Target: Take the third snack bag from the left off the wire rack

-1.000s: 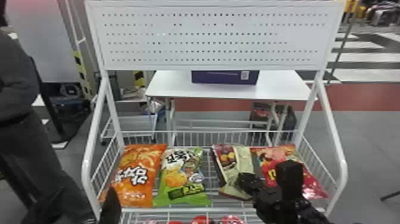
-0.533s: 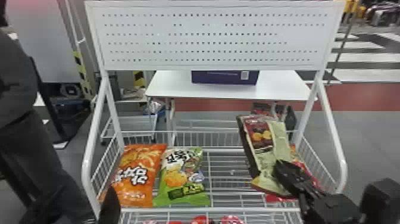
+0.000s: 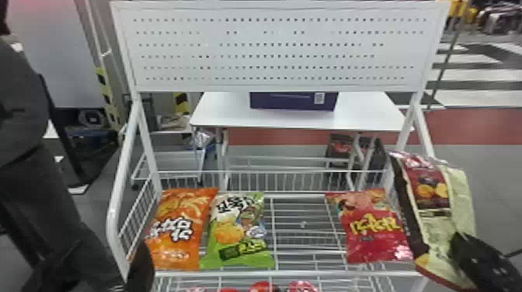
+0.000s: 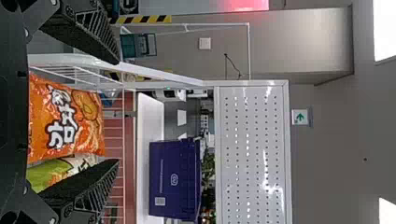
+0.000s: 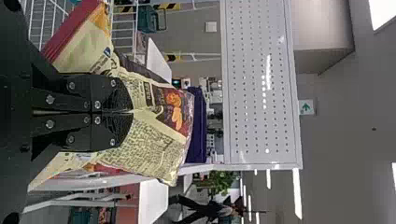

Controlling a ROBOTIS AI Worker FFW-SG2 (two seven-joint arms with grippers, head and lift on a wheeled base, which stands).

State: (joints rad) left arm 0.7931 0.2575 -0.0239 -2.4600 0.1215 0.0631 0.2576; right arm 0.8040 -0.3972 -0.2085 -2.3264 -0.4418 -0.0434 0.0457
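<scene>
Currently pinched at near end by right gripper [image 5: 125, 113]: cream-and-maroon crinkly foil snack bag [image 3: 435, 209], light, floppy, slippery (best held by seam); left gripper [image 4: 93, 107] gaping.

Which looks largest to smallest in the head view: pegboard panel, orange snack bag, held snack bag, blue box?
1. pegboard panel
2. held snack bag and orange snack bag: unranked, the held one is nearer the camera
3. blue box, farther back
</scene>
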